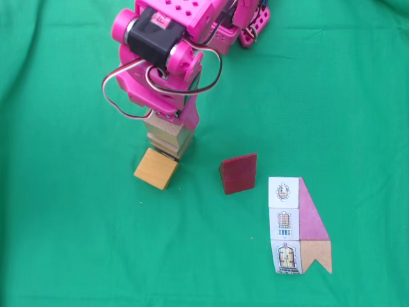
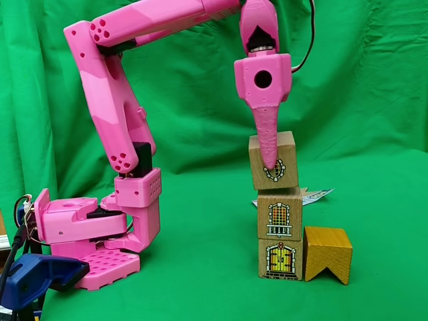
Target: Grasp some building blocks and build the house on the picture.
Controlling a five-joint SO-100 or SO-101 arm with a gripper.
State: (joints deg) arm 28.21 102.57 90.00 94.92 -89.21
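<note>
Three pale wooden cubes stand in a column in a fixed view. The bottom cube bears a door and the middle cube a window. My pink gripper is shut on the top cube, which sits slightly tilted and shifted left on the middle one. An orange-yellow notched block touches the column's base. From above, the stack is partly hidden under my wrist. The dark red wedge lies apart to its right. The picture of the house lies further right.
Green cloth covers the table and the backdrop. The arm's pink base stands at the left in a fixed view, with a blue clamp before it. Open cloth lies left of and below the stack.
</note>
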